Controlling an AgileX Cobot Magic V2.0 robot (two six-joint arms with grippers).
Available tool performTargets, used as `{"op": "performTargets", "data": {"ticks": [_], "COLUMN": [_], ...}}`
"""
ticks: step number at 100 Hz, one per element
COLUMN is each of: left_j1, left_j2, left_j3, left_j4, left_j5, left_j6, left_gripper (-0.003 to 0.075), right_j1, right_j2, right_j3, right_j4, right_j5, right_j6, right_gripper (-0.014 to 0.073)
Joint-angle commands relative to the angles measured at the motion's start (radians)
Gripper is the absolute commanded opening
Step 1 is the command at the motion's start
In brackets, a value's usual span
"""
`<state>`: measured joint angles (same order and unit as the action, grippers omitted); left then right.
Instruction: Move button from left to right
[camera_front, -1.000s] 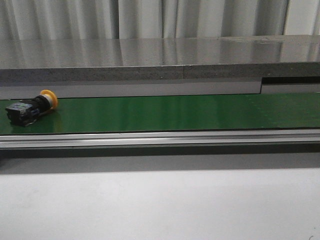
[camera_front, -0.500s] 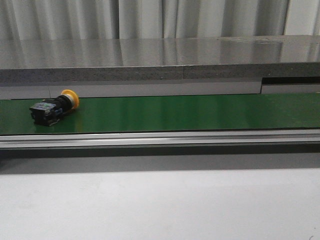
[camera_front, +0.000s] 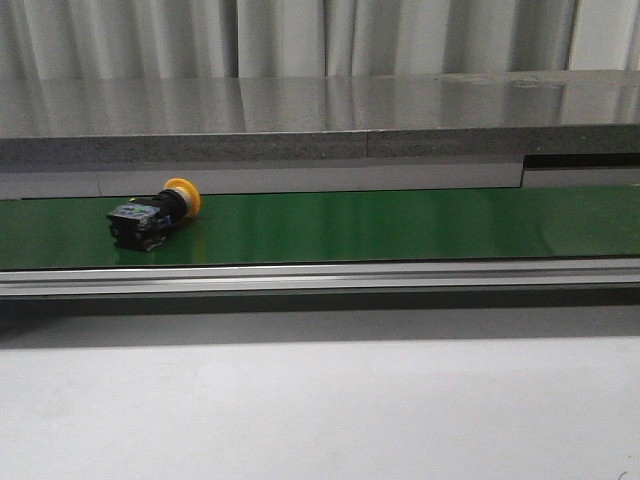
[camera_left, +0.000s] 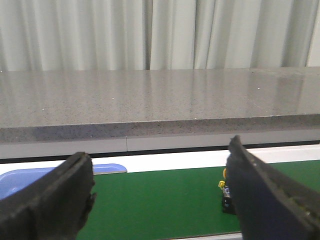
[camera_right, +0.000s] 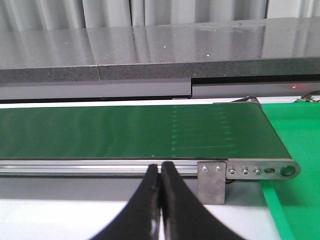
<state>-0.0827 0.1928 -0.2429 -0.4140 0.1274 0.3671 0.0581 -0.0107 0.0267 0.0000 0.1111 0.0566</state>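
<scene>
The button (camera_front: 150, 218) lies on its side on the green conveyor belt (camera_front: 380, 225), left of centre in the front view, its orange-yellow cap pointing back right and its black body toward the front left. In the left wrist view the button (camera_left: 226, 195) shows partly behind one finger. My left gripper (camera_left: 160, 200) is open and empty, short of the belt. My right gripper (camera_right: 160, 172) is shut and empty, in front of the belt's near rail. No gripper shows in the front view.
A grey stone-like ledge (camera_front: 320, 125) runs behind the belt. An aluminium rail (camera_front: 320, 277) edges the belt's front. The belt's right end with a metal bracket (camera_right: 250, 172) meets a green mat (camera_right: 295, 130). A blue tray (camera_left: 30, 177) lies beyond the belt's left end.
The button has travelled to the right along the belt, from the far left edge toward left of centre. My left gripper has moved too; nothing else has.
</scene>
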Motion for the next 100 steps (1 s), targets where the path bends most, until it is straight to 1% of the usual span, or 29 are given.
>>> {"op": "performTargets", "data": {"ticks": [1,10,17,31,50,58,100], "left_j1": [-0.008,-0.008,-0.008,-0.008,-0.008,-0.008,-0.008], "left_j2": [0.009,0.009,0.009,0.009,0.009,0.009,0.009], "left_j3": [-0.026,-0.026,-0.026,-0.026,-0.026,-0.026,-0.026], "left_j4": [-0.006,-0.006,-0.006,-0.006,-0.006,-0.006,-0.006], "left_j5": [-0.084,-0.084,-0.084,-0.084,-0.084,-0.084,-0.084], "left_j6": [-0.002,-0.002,-0.002,-0.002,-0.002,-0.002,-0.002], "left_gripper": [0.0533,0.0508,0.0456,0.0305,0.0064,-0.0023,-0.0020], "right_j1": [-0.005,-0.005,-0.005,-0.005,-0.005,-0.005,-0.005], "right_j2": [-0.019,-0.019,-0.019,-0.019,-0.019,-0.019,-0.019], "right_j3": [-0.016,-0.016,-0.016,-0.016,-0.016,-0.016,-0.016], "right_j4": [0.000,0.000,0.000,0.000,0.000,0.000,0.000], "right_j5": [-0.085,-0.085,-0.085,-0.085,-0.085,-0.085,-0.085], "right_j6": [-0.002,-0.002,-0.002,-0.002,-0.002,-0.002,-0.002], "right_gripper": [-0.0067,-0.0067,-0.0067,-0.0067,-0.0067,-0.0067,-0.0067]}}
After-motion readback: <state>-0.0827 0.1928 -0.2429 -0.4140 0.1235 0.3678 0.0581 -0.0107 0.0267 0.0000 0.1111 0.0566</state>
